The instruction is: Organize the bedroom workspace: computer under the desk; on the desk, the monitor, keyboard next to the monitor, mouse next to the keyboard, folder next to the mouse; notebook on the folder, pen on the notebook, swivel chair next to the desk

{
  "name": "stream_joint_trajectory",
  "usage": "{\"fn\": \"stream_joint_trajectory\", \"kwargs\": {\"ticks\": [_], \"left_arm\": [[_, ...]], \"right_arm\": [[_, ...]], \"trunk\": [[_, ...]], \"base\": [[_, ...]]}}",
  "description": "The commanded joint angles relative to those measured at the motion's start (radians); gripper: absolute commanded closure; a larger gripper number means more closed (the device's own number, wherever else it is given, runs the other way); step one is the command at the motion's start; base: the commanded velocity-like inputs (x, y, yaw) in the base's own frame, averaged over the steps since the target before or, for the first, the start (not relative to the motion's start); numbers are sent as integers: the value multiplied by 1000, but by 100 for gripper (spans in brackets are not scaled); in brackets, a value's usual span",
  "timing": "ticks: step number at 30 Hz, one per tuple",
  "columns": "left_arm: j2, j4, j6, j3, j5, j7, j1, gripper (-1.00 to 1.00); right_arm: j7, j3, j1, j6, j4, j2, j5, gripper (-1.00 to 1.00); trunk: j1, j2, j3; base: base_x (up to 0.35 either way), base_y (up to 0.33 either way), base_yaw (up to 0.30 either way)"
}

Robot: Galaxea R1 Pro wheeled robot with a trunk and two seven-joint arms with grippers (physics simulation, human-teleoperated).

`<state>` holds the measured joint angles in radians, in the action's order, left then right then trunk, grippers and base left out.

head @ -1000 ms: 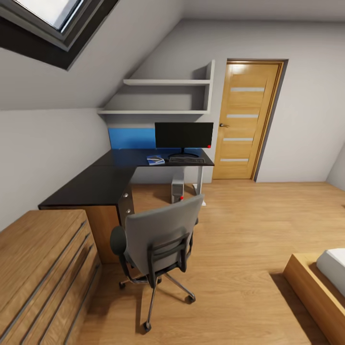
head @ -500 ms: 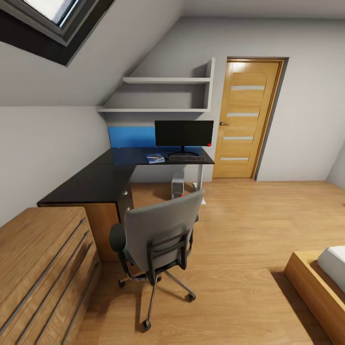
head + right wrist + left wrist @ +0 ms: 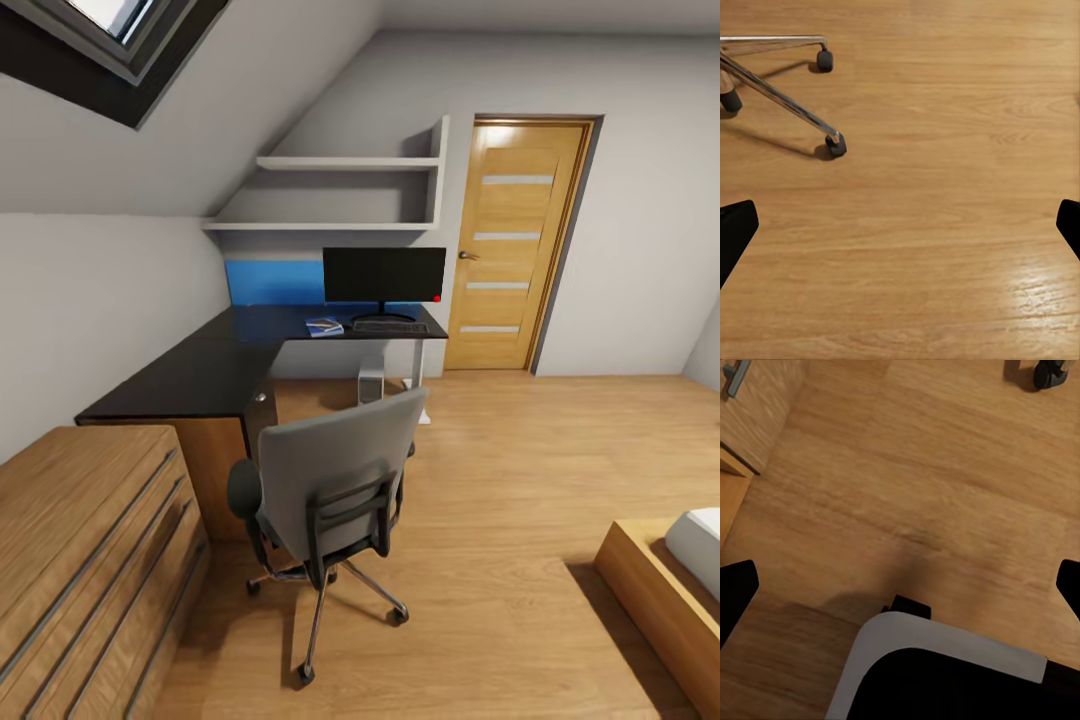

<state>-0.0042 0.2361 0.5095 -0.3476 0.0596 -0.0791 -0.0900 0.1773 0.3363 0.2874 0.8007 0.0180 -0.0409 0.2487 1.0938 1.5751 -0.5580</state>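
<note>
The swivel chair [image 3: 335, 480] stands on the floor with its grey back toward me, a little off the desk [image 3: 190, 380]. Its backrest hides the seat, and the folder is hidden. The monitor [image 3: 384, 275] stands on the desk's far wing with the keyboard [image 3: 390, 327] in front of it. The computer [image 3: 371, 380] sits under that wing. Left of the keyboard lies a small flat blue thing [image 3: 324, 327], perhaps the notebook. Mouse and pen are too small to make out. My left gripper [image 3: 900, 585] and right gripper [image 3: 900, 225] hang open over bare floor.
A low light-wood cabinet [image 3: 80, 560] fills the near left, against the desk's end. A bed frame [image 3: 660, 600] juts in at the near right. A wooden door [image 3: 510, 245] is shut behind the desk. The chair's chrome legs [image 3: 780, 97] and castors lie near my right gripper.
The whole picture has shifted a little, so the camera has moved slightly nearer the chair. Chair, desk and the things on it have kept their places.
</note>
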Motion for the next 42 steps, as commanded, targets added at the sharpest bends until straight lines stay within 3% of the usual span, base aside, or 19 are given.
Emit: {"fn": "stream_joint_trajectory", "kwargs": {"ticks": [1, 10, 15, 19, 22, 24, 26, 29, 31, 32, 36, 39, 42], "left_arm": [[0, 2, 0, -4, 6, -8, 0, -100], [0, 7, 0, -4, 6, -8, 0, -100], [-2, 87, -13, -4, 6, -1, 1, -100], [-6, 238, -149, -4, 4, 6, 1, -100], [-18, 412, -345, -3, 4, 8, 3, -100], [-30, 535, -481, -3, 5, 8, 17, -100], [-43, 610, -561, -2, 3, 11, 81, -100], [-48, 623, -608, -1, 1, 58, 186, -100], [-49, 606, -647, -1, 2, 86, 247, -100], [-49, 578, -677, -1, 2, 102, 305, -100], [-50, 486, -705, -1, 2, 119, 448, -100], [-55, 465, -712, -1, 1, 123, 530, -100], [-72, 486, -716, 9, -2, 122, 572, -100]], "right_arm": [[4, 9, 1, 3, 2, -1, 6, -100], [4, 9, 1, 3, 2, -1, 6, -100], [3, 10, 1, 3, 0, 0, 7, -100], [3, 11, 1, 3, -1, -3, 7, -100], [4, 10, 2, -9, -26, -4, 8, -100], [7, 9, 4, -73, -100, -1, 8, -100], [16, 8, 6, -243, -240, 8, 8, -100], [21, 7, 11, -435, -398, 13, 7, -100], [24, 7, 24, -491, -449, 11, 6, -100], [33, 7, 57, -543, -477, 8, 6, -100], [45, 7, 184, -694, -503, -6, 9, -100], [44, 7, 250, -756, -509, -29, 9, -100], [42, 7, 290, -804, -510, -47, 10, -100]], "trunk": [[4, 8, -4], [38, 71, -32], [58, 106, -48], [73, 134, -60], [84, 155, -70], [92, 169, -76], [100, 183, -82], [111, 204, -92], [119, 218, -98], [123, 225, -101], [138, 253, -114], [150, 274, -123], [161, 295, -132]], "base": [[0, 0, 0], [0, 0, 0], [0, 0, 0], [0, 0, 0], [0, 0, 0], [0, 0, 0], [0, 0, 0], [0, 0, 0], [0, 0, 0], [0, 0, 0], [0, 0, 0], [0, 0, 0], [0, 0, 0]]}}
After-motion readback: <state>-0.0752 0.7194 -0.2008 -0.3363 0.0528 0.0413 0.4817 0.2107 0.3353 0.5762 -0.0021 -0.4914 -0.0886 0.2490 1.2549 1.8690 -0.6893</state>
